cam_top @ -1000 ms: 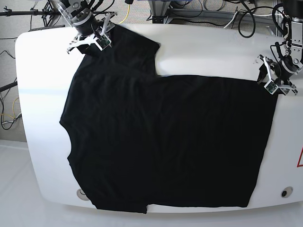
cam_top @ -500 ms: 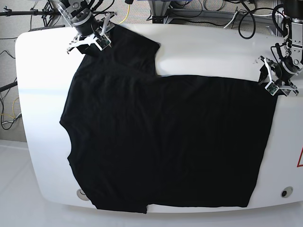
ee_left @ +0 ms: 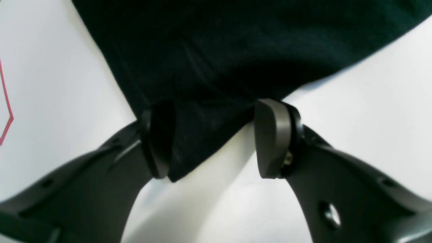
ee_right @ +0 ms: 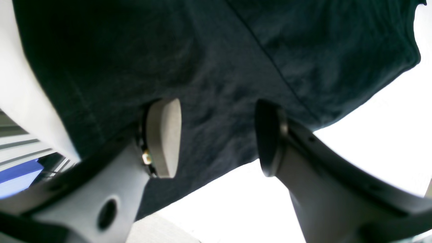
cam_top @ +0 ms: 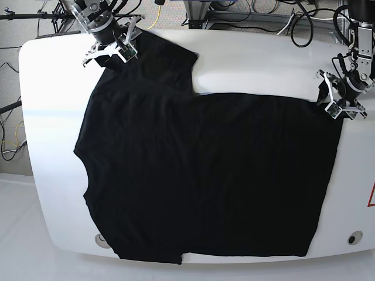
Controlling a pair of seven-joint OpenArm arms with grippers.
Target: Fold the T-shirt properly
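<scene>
A: Black T-shirt (cam_top: 205, 175) spread flat over most of the white table (cam_top: 53, 117), neckline toward 9 o'clock, hem toward 3.

B: Edges?

A: Bottom edge run right to the table's rim at 6 o'clock, even slightly over it. Bare white strip along 9 o'clock, wider bare patch at 12 to 1 o'clock above the body, narrow margin at 3.

B: Room around that sleeve (cam_top: 167, 58) at 11 o'clock?

A: Laid out toward the far rim, free table just right of it. Cables (cam_top: 234, 14) and frame parts beyond the far edge, off the surface.

B: Right gripper (cam_top: 111, 51)?

A: Parked at 11 o'clock over the sleeve's outer end. Jaws spread wide in the wrist view, cloth filling the gap between the two pads (ee_right: 163, 136), sleeve hem visible to the left of them. Nothing pinched. Contact with the cloth impossible to judge.

B: Left gripper (cam_top: 337, 99)?

A: At 2 o'clock, over the hem's far corner. Likewise wide apart. From the wrist view, corner of the shirt pointing down between the fingers (ee_left: 273, 138), tip close beside the dark left one, white table showing before the right one. No grasp.

B: Anything else near that corner?

A: Red line marking (ee_left: 6, 111) on the table off at 9 o'clock in that wrist view, well apart from the cloth.
</scene>
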